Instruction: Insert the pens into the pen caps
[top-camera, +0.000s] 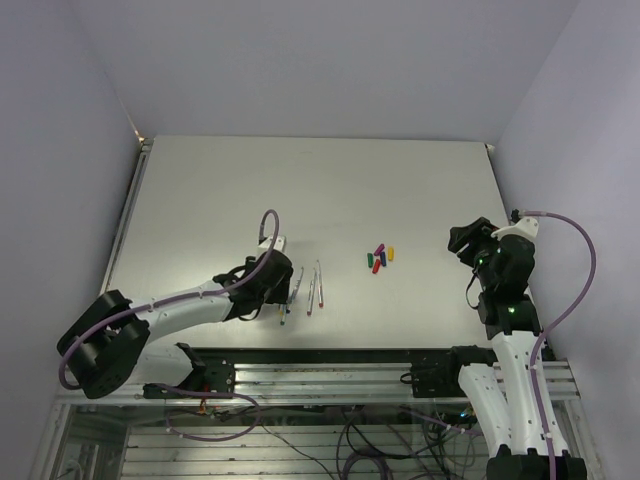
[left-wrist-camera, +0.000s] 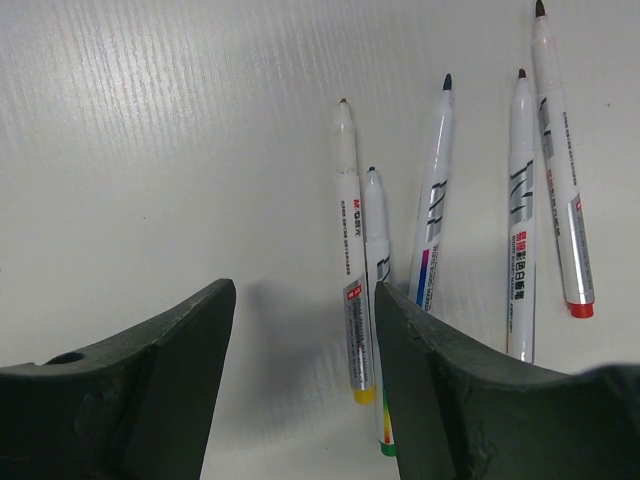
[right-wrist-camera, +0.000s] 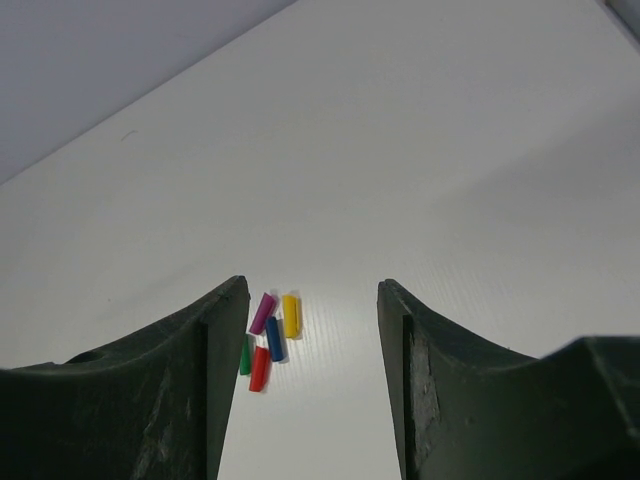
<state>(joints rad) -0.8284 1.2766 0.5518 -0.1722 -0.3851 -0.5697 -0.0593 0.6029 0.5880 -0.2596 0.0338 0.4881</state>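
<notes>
Five whitish pens (top-camera: 305, 290) lie side by side on the table just right of my left gripper (top-camera: 274, 292). In the left wrist view the yellow-ended pen (left-wrist-camera: 350, 260) and the green-ended pen (left-wrist-camera: 377, 230) lie by my right finger. The pen with the purple-blue band (left-wrist-camera: 433, 200), another pen (left-wrist-camera: 520, 220) and the red-ended pen (left-wrist-camera: 558, 170) lie further right. My left gripper (left-wrist-camera: 305, 300) is open, low and empty. The pen caps (top-camera: 380, 258) are clustered mid-table: purple (right-wrist-camera: 262, 313), yellow (right-wrist-camera: 290, 315), blue (right-wrist-camera: 273, 338), red (right-wrist-camera: 259, 368), green (right-wrist-camera: 245, 355). My right gripper (right-wrist-camera: 312, 290) is open, empty, raised right of them (top-camera: 462, 240).
The grey table (top-camera: 320, 180) is walled by lilac panels at the back and both sides. Its near edge meets an aluminium rail (top-camera: 330, 375) that carries the arm bases and cables.
</notes>
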